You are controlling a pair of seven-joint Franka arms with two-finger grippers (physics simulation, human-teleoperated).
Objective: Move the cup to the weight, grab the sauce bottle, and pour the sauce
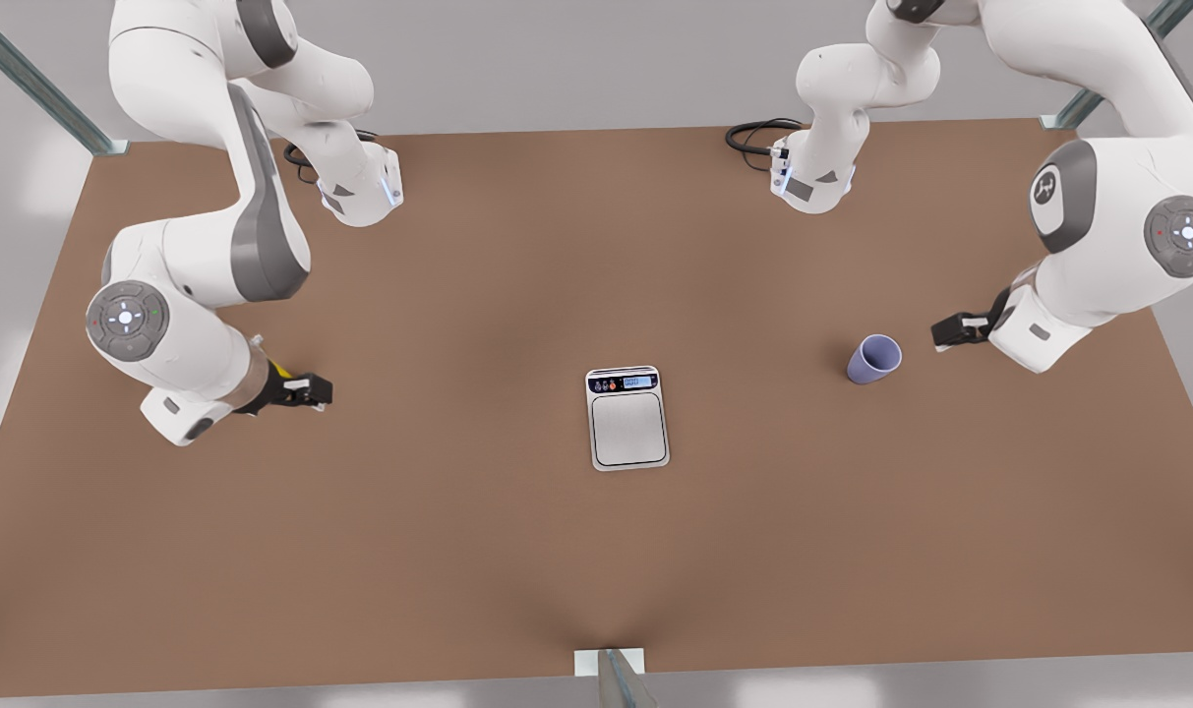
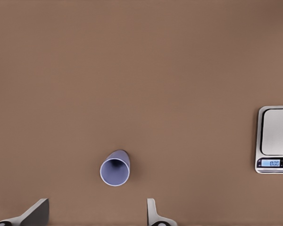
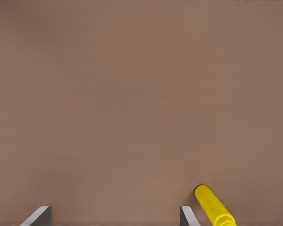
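left gripper [image 1: 950, 329] hangs wide open near the upright cup [image 1: 873, 358], lined up to grab. scale [image 1: 627, 418] sits mid-table. right gripper [image 1: 306, 391], jaws wide, hovers beside the standing sauce bottle [image 3: 213, 207].

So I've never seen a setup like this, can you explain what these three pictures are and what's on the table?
These are simulator renders of two white robot arms over a brown table. The front view looks down on the whole scene. The other two come from cameras on each arm's wrist. The left gripper, at the front view's right, is open beside an upright lavender cup. The right gripper, at the front view's left, is open next to a yellow sauce bottle standing on the table. A small kitchen scale sits in the middle. Nothing is held.
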